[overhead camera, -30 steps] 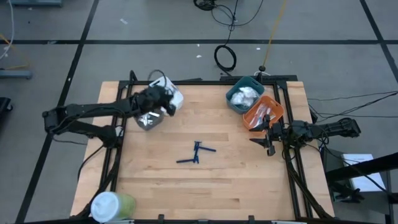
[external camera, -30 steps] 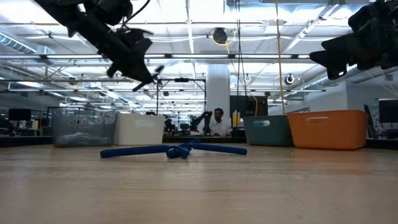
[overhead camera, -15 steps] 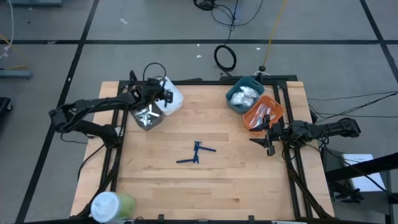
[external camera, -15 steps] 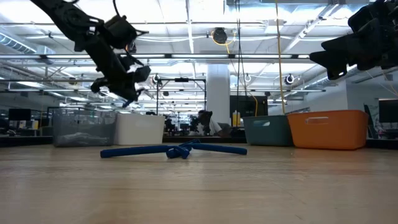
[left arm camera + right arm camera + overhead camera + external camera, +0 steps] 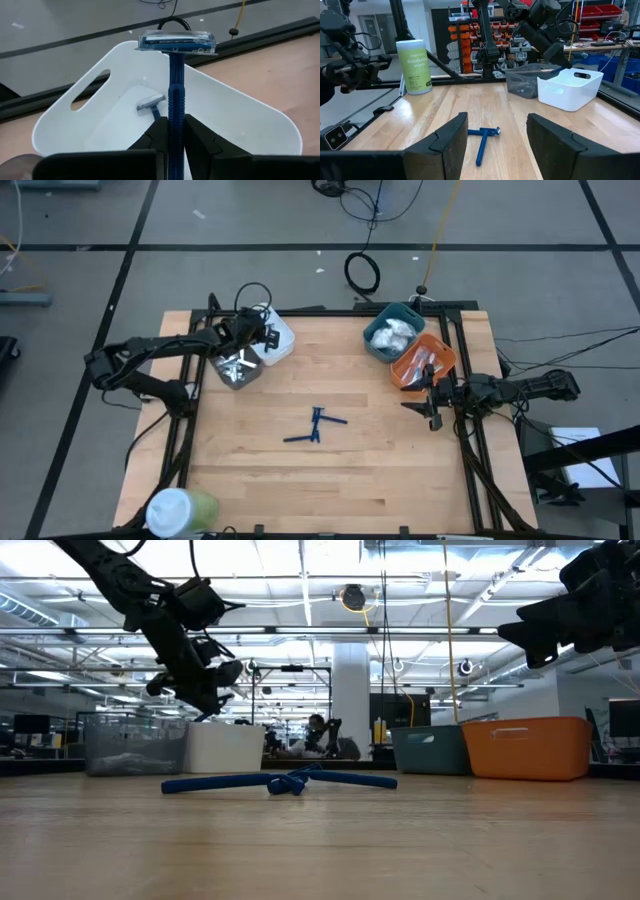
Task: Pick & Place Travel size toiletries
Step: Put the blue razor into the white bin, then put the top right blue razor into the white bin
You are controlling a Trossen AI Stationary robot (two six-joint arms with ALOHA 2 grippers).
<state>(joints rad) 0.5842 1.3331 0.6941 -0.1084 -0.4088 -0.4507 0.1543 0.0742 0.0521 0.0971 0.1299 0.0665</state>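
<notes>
My left gripper is shut on a blue razor and hangs over the white bin at the table's far left. In the low view my left gripper is above the bins. Another razor lies on the white bin's floor. Two or three blue razors lie crossed at the table's middle. My right gripper waits open at the right edge, its fingers level above the table. My left gripper pinches the razor's blue handle between its two fingers, at the end away from the head. The handle runs on along the fingers' line. The capped head stands out beyond the fingertips, clear over the white bin.
A clear bin with small items stands next to the white bin. A teal bin and an orange bin stand at the far right. A green white-lidded canister stands at the near left corner.
My left gripper, still shut on the razor, has gone down and toward the table's far edge, from above the table beside the white bin to over the white bin, and it has rolled and tipped on the way. The right arm has kept still.
</notes>
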